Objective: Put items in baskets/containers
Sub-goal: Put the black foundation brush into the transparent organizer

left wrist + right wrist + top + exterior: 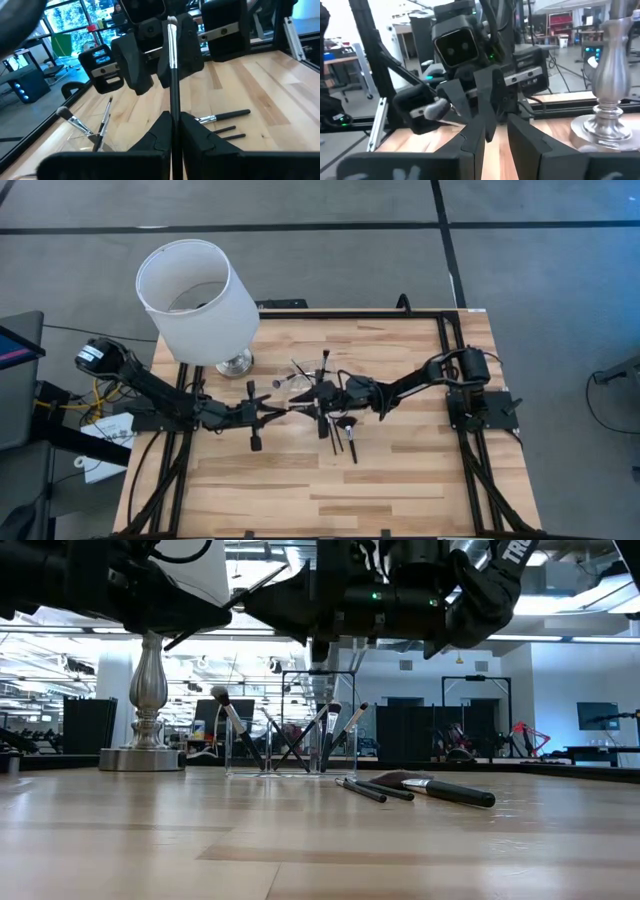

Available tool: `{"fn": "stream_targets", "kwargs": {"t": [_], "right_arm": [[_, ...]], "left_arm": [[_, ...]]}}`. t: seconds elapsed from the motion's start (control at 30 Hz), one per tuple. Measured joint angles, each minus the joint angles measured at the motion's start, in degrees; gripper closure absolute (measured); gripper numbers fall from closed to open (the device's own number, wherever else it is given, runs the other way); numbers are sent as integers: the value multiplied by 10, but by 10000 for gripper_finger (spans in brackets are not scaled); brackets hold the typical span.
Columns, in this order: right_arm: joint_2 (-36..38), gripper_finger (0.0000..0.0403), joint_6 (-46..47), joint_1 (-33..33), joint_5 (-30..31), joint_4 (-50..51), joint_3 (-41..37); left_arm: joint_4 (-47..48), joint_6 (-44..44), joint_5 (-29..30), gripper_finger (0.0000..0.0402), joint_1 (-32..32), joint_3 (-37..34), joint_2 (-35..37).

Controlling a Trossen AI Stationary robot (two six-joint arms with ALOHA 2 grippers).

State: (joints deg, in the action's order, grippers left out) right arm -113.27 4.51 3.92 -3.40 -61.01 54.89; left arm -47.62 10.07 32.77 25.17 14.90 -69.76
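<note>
Nearest in the low view, three makeup brushes (420,786) are seen lying flat on the table (300,850), just in front of the clear holder (290,723). These are judged to be what is left of the task.

Behind them, the holder is seen standing upright, with several brushes (295,740) already leaning inside it, bristles up. The task is therefore judged to be more than half done.

Above the holder, both arms are met over the middle of the table. The left hand (172,131) is pressed together on one brush (172,65), which is held by its handle and slants toward the right hand, ferrule and tip above the fingers. The right hand (495,131) is seen with a gap between its fingers, and nothing is gripped in it; it faces the left hand at close range.

Farther back, a white lampshade (197,298) on a silver base (145,752) is set just beside the holder. The base and the right arm are judged to crowd the space through which the held brush must be lowered.
</note>
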Motion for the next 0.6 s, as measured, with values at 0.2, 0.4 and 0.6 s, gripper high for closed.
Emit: {"fn": "stream_targets", "kwargs": {"t": [0.2,0.4,0.6], "right_arm": [[0,329,0,1,-20,-11,0],[0,329,1,0,-23,19,0],[0,329,0,2,-31,25,0]], "left_arm": [[1,1,-4,383,0,0,0],[2,1,-4,383,0,0,0],[-5,0,-8,383,0,0,0]]}}
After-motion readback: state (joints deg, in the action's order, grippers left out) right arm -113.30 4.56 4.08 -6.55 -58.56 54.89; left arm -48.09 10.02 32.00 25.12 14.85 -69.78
